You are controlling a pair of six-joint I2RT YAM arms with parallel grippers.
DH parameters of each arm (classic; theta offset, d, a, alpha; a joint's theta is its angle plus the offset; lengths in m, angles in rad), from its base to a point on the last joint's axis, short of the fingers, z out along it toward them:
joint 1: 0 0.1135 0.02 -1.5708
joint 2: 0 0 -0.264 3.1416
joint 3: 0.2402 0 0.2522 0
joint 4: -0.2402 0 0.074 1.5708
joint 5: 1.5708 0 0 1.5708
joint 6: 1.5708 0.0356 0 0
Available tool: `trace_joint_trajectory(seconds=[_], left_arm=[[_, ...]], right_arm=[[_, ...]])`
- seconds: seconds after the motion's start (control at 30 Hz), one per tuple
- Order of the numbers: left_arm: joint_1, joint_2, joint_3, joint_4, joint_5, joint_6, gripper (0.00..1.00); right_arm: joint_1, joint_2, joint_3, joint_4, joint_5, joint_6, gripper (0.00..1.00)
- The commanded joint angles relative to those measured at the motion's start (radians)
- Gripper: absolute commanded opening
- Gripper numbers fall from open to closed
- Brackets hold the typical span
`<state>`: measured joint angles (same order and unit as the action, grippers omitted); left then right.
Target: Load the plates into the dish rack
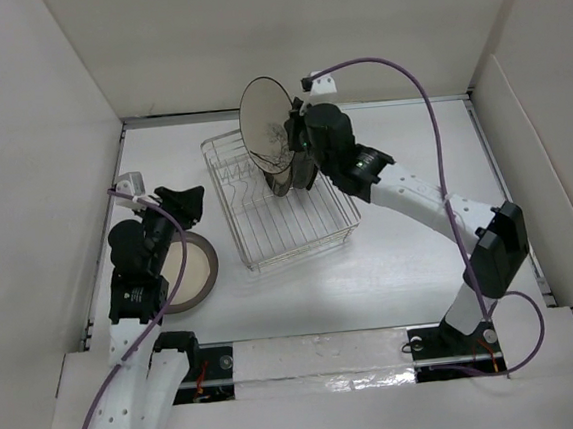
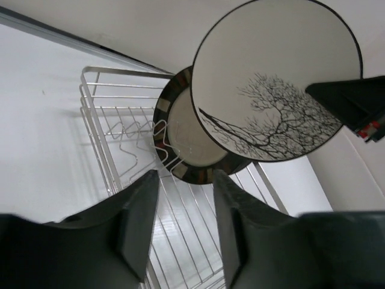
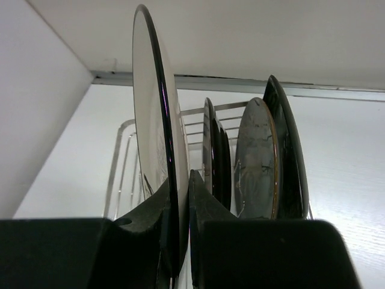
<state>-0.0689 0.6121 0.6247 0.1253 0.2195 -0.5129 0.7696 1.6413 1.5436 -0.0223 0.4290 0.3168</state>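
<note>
Right gripper [image 3: 178, 186]: fingers closed on the right-hand rim of the tree plate [image 3: 150, 108]; plate clamped edge-on between both fingers, held upright.
Tree plate [image 1: 263, 121]: round, pale face, dark thin rim, bare-branch motif; sits over the far end of the rack [image 1: 297, 224], higher than the plates already racked; its lower edge is clear of the wires.
Rack: silver wire basket near the middle of the table [image 1: 401, 265]; near half without plates.
Racked plates, all upright at the far end: striped plate [image 2: 186, 138], dark banded rim, pale centre, just beside the tree plate; grey plate [image 3: 255, 162], marbled, thin gold rim; dark plate [image 3: 292, 156], outermost.
Left gripper [image 2: 185, 176]: fingers spread apart, nothing between them; hangs left of the rack, pointed toward it.
Brown-rimmed plate [image 1: 206, 272]: round, cream centre; flat on the table left of the rack, partly under the left arm, apart from the rack.
</note>
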Motion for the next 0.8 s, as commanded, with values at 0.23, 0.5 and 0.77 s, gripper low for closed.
trace_joint_trajectory(seconds=[0.23,0.5,0.77], left_arm=[[-0.065,-0.006,0.049,-0.012,0.014,0.051,0.0],[-0.086,0.0,0.059,-0.029,0.012,0.07,0.01],[-0.095,0.006,0.059,-0.026,0.014,0.073,0.16]], right_arm=[[0.08,0.184,0.257,-0.013,0.327,-0.176,0.0],[0.08,0.239,0.273,-0.016,0.341,-0.18,0.0],[0.08,0.285,0.263,-0.014,0.304,-0.147,0.0]])
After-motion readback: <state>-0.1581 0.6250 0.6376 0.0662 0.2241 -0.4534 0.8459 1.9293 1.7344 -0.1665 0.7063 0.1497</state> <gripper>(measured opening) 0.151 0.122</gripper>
